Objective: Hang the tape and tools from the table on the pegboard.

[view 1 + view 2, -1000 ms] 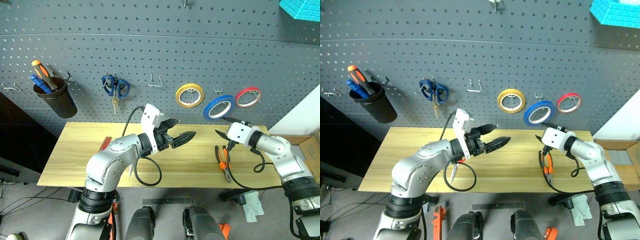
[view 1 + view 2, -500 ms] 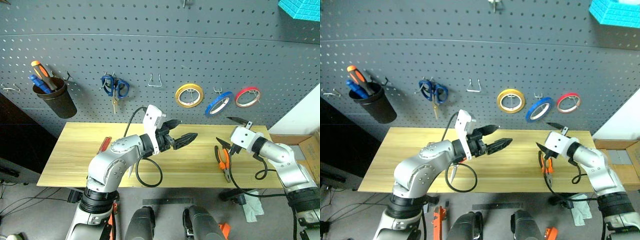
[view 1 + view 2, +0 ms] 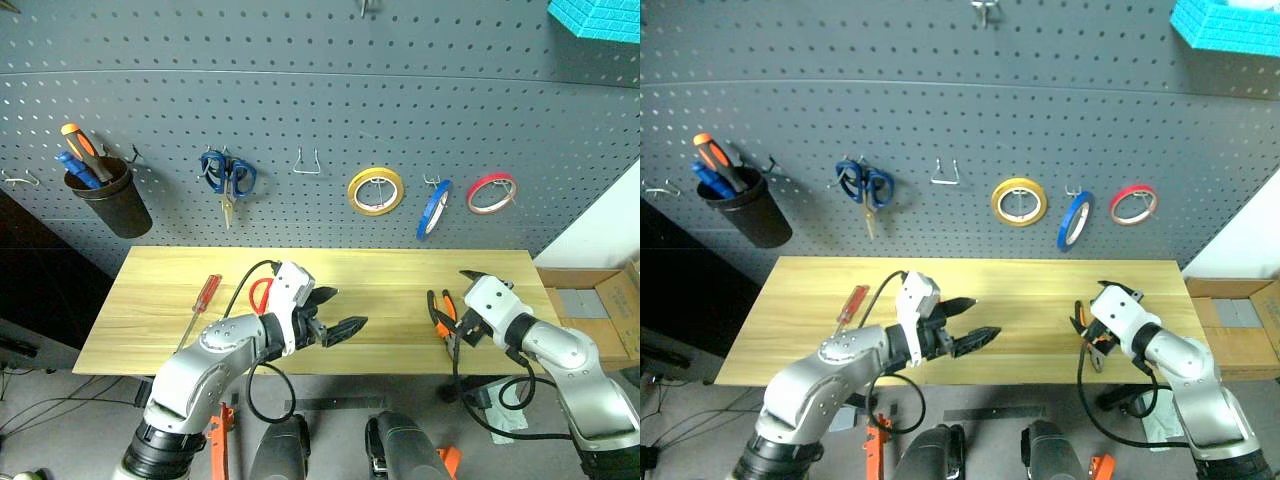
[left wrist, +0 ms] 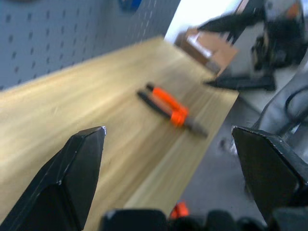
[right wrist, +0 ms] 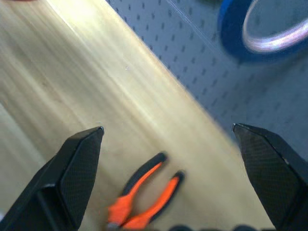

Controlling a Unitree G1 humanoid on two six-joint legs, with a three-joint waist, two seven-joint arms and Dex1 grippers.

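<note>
Left of the left gripper (image 3: 335, 318), one screwdriver (image 3: 201, 302) with a red handle lies alone on the desk (image 3: 400, 270), with bare planks out to the desk's left edge. One pair of red-handled scissors (image 3: 259, 294) lies just behind that gripper, partly hidden by the arm. Its fingers are spread wide over the front strip of the desk, holding nothing. Between the two grippers the wood is open from front edge to pegboard (image 3: 320, 90). One pair of pliers (image 3: 443, 318) lies just left of the right gripper (image 3: 467, 306), whose fingers are also spread and empty, near the desk's right end. Above the right gripper, three tape rolls hang in a row on the pegboard: yellow (image 3: 375, 190), the blue tape (image 3: 433, 208) turned edge-on, and red (image 3: 490, 192). No writing is legible.
</note>
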